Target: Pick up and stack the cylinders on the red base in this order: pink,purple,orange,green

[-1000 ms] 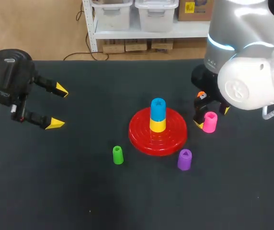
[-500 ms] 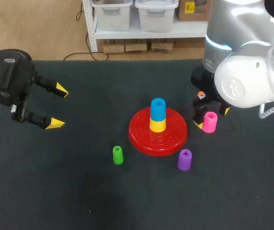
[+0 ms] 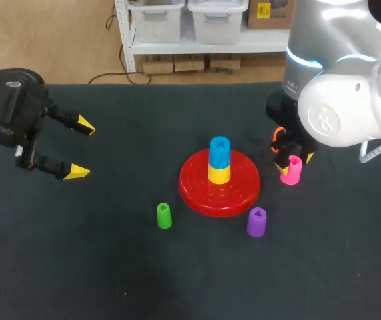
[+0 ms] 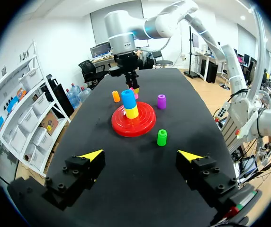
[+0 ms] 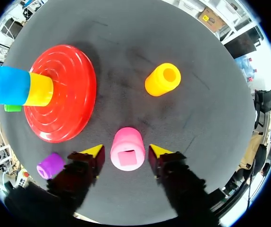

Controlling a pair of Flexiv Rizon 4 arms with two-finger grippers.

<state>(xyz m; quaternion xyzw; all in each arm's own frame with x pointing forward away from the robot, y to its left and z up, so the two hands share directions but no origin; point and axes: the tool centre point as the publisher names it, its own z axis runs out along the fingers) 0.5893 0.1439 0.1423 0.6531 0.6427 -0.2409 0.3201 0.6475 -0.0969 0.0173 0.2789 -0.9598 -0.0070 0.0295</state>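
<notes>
The pink cylinder stands upright on the table, right of the red base. My right gripper is lowered over it, one yellow tip on each side with a thin gap showing at both, and it is partly open, closing. Blue sits on yellow on the base's peg. The orange cylinder stands just beyond the pink one, half hidden by the right arm in the head view. Purple is in front of the base at its right, green at its left. My left gripper hangs open and empty at the far left.
The black table has wide free room in front and to the left of the base. The right arm's bulky wrist looms over the table's right side.
The right gripper's fingers have drawn in from wide apart to close beside the pink cylinder. The pink cylinder and the left arm have not moved.
</notes>
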